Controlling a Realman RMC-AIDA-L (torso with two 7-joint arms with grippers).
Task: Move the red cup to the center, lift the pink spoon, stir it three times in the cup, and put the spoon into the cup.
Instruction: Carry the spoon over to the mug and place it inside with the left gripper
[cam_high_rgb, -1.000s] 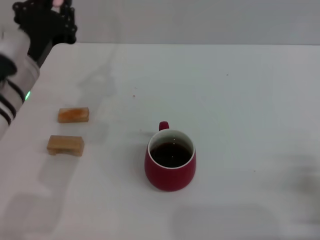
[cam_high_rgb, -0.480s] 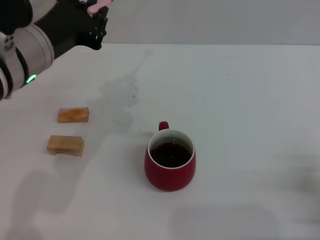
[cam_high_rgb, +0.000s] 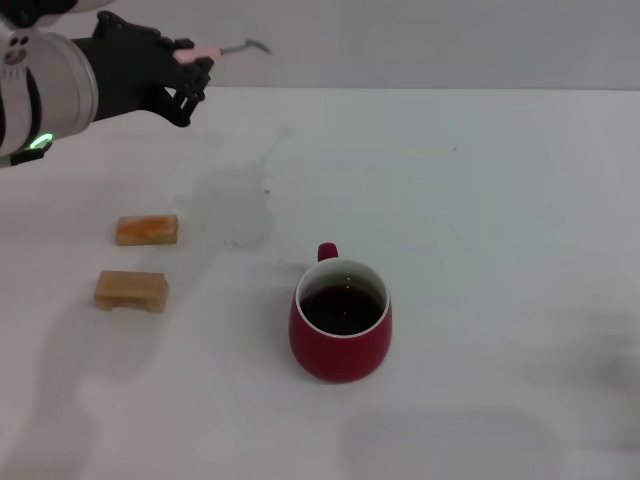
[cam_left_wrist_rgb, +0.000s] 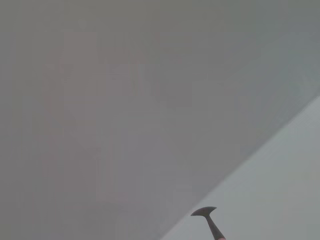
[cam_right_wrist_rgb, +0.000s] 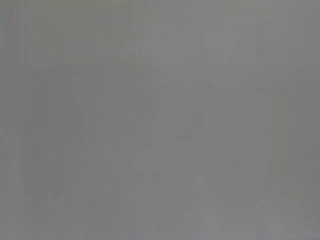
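The red cup (cam_high_rgb: 341, 321) stands upright near the middle of the white table (cam_high_rgb: 480, 200), handle toward the far side, dark inside. My left gripper (cam_high_rgb: 186, 70) is at the far left, high above the table, shut on the pink spoon (cam_high_rgb: 222, 48). The spoon lies level with its pale pink handle in the fingers and its grey bowl pointing right. The bowl and neck also show in the left wrist view (cam_left_wrist_rgb: 207, 218). The spoon is well left of and beyond the cup. My right gripper is out of view.
Two small tan blocks lie at the left of the table, one orange-topped (cam_high_rgb: 146, 229) and one plain (cam_high_rgb: 131, 290). The left arm's shadow falls on the table between the blocks and the cup.
My left arm has swung rightward and lowered from the far left corner, bringing the spoon with it. The spoon's grey bowl has come into view. The cup has not moved.
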